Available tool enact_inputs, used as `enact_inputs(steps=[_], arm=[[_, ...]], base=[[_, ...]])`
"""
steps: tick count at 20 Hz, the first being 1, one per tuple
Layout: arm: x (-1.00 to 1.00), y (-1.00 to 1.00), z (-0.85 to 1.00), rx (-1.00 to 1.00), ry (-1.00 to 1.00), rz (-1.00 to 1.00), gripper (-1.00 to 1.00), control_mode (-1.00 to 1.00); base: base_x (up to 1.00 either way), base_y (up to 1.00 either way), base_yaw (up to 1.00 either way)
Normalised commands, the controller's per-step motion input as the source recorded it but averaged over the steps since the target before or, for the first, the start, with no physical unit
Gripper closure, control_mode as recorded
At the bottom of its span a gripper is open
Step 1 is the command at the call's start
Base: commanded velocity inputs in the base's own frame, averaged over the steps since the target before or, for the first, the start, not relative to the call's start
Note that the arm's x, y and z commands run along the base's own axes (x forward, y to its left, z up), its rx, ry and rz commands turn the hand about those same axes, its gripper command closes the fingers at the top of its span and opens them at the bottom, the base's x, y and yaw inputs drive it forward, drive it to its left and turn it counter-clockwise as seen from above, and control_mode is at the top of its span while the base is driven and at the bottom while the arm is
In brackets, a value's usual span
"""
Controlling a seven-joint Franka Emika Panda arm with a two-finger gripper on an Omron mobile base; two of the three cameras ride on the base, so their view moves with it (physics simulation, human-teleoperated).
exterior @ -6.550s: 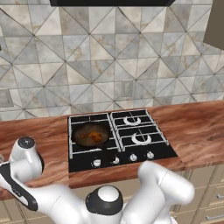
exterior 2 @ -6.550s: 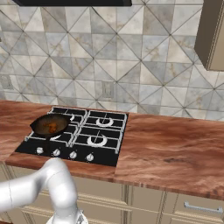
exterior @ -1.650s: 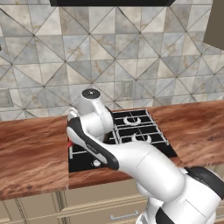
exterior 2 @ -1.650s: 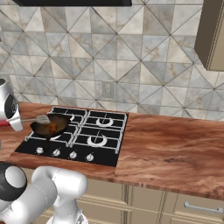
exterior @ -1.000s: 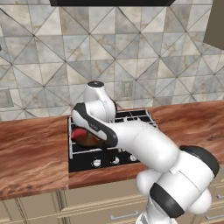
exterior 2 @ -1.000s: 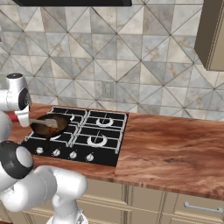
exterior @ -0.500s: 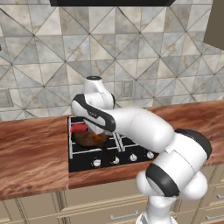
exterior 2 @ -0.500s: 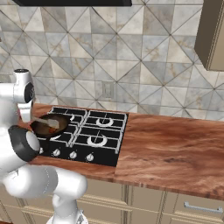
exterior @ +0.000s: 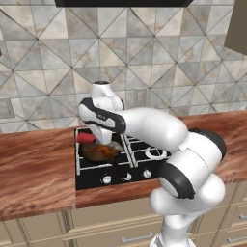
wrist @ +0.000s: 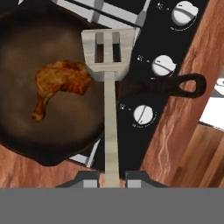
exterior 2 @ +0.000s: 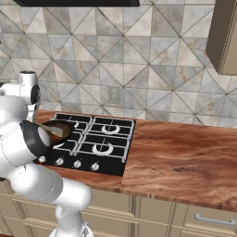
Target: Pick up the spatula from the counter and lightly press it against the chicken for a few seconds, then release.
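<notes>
Spatula (wrist: 109, 109) was off the counter (wrist: 170, 144) and in the gripper (wrist: 110, 177), fingers clamped narrow on the handle end. Pickup looked done. Slotted head hung over the side of the pan (wrist: 17, 131) nearest the knobs (wrist: 163, 65). Its edge was just beside the chicken (wrist: 61, 83), maybe overlapping it slightly in the hand view. Couldn't tell head height, so contact wasn't confirmed. My read: head wasn't centred on the meat, so the press wasn't properly made yet. Left to do: shift head onto chicken, press lightly, hold a few seconds, release.
</notes>
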Motion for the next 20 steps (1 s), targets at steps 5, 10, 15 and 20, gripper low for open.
enact_inputs(steps=[5, 10, 15, 20], arm=[[0.09, 0.3, -0.07, -0.01, 0.0, -0.01, 1.0, -1.0], [0.2, 0.15, -0.01, -0.01, 0.0, -0.02, 1.0, -1.0], [0.21, 0.04, -0.06, 0.0, 0.0, -0.03, 1.0, -1.0], [0.17, 0.02, -0.18, -0.01, 0.0, -0.02, 1.0, -1.0]], base=[[0.0, 0.0, 0.0], [0.0, 0.0, 0.0], [0.0, 0.0, 0.0], [0.0, 0.0, 0.0]])
